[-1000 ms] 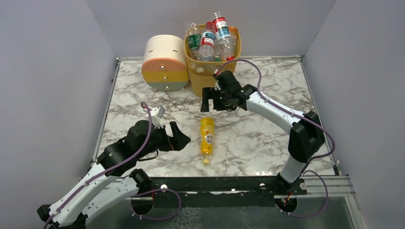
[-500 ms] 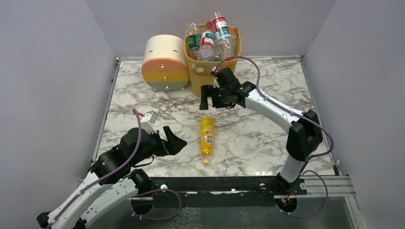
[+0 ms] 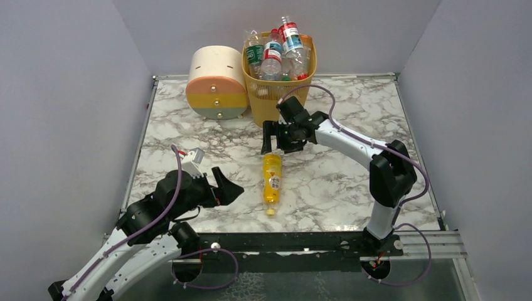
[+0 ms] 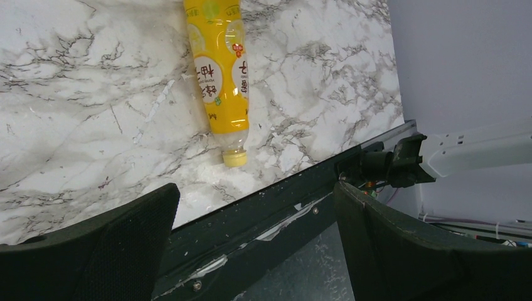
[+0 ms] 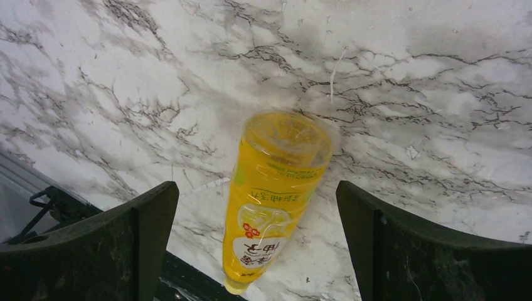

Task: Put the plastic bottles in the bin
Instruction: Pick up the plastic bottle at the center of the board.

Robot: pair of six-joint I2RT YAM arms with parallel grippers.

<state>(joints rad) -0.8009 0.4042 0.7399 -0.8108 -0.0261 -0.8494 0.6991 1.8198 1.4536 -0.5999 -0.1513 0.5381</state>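
Now left gripper sits pulled back toward near edge, jaws wide, empty. Yellow bottle, only one left out: smooth glossy cylinder, printed label, cap toward arms, flat on veined marble table. Right gripper has dropped over its far base end, jaws spread, nothing held; pick looks imminent. Beyond, bin: yellow plastic, mesh wall, heaped with clear bottles.

The top camera is looking down from high behind the near edge over the whole bench; both wrist cameras are peering down from close in, and all three are sharing the yellow bottle.
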